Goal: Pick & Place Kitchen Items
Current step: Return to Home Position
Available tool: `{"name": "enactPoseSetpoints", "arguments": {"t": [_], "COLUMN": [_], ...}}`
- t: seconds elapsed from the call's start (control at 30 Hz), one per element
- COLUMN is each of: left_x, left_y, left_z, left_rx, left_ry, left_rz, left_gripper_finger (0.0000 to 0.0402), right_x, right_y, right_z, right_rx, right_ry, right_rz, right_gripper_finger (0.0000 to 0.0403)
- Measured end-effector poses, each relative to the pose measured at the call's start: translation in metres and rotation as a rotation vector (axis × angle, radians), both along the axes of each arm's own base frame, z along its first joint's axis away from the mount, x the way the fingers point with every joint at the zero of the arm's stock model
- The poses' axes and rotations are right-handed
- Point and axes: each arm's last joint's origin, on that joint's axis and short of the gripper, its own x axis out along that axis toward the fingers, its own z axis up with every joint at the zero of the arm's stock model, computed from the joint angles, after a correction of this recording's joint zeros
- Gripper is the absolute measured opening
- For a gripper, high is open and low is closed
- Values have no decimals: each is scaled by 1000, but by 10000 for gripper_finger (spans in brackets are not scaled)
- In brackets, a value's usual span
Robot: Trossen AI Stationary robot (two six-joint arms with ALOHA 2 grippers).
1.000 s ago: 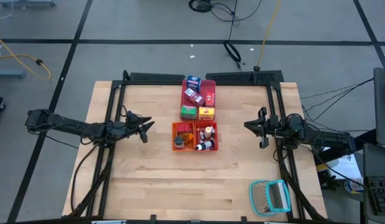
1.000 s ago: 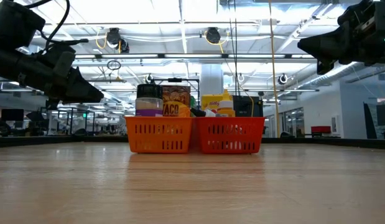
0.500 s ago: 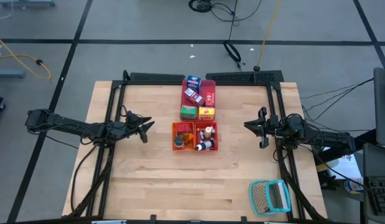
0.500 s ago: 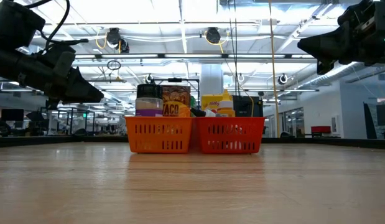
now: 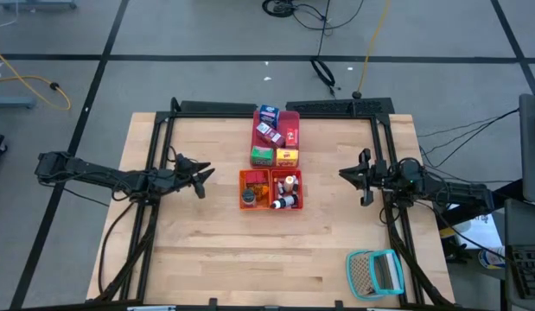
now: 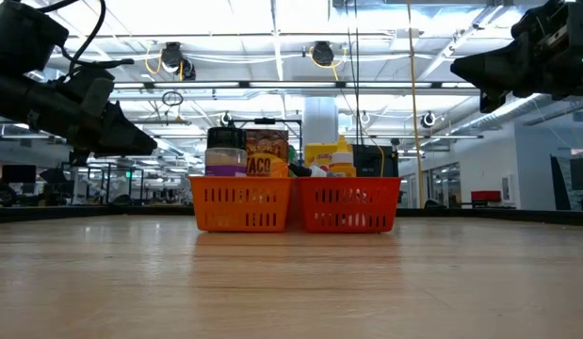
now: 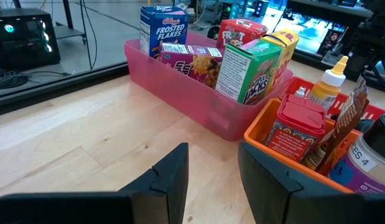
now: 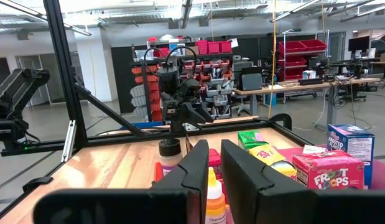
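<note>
Kitchen items [image 5: 265, 131] all sit in containers mid-table toward the far edge, with none loose on the wood. From above, the pink bin [image 5: 296, 121] is on the far side and the orange and red baskets touch it on the near side.

The bin holds five boxes: blue box [image 5: 268, 113], pink box [image 5: 267, 134], red box [image 5: 291, 136], green box [image 5: 262, 156], yellow box [image 5: 287, 156]. The two baskets are side by side, with the dark can [image 5: 249, 199] in the left one and small bottles [image 5: 286, 202] in the right.

The low view shows only the baskets' fronts, with the bin mostly hidden behind them and both arms up off the wood. The left wrist view adds a red-capped jar [image 7: 299, 124] and a yellow-tipped bottle [image 7: 329, 84].

The left gripper [image 5: 205, 179] is off to the baskets' left, with a clear gap between its fingers and nothing held. The right gripper [image 5: 343, 174] is off to the right, fingers nearly together with just a slit, also empty.

There is wide bare table [image 5: 206, 250] on both sides and in front. One teal mesh basket [image 5: 375, 272] sits at the near right corner, well apart.
</note>
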Motion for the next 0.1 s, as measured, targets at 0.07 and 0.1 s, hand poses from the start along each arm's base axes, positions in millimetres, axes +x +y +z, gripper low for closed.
{"name": "enactPoseSetpoints", "arguments": {"t": [0.07, 0.1], "left_x": [0, 0], "left_y": [0, 0], "left_z": [0, 0], "left_rx": [0, 0], "left_ry": [0, 0], "left_rz": [0, 0], "left_gripper_finger": [141, 141], "right_x": [0, 0], "right_y": [0, 0], "right_z": [0, 0], "right_rx": [0, 0], "right_ry": [0, 0], "right_rz": [0, 0], "right_gripper_finger": [36, 36]}}
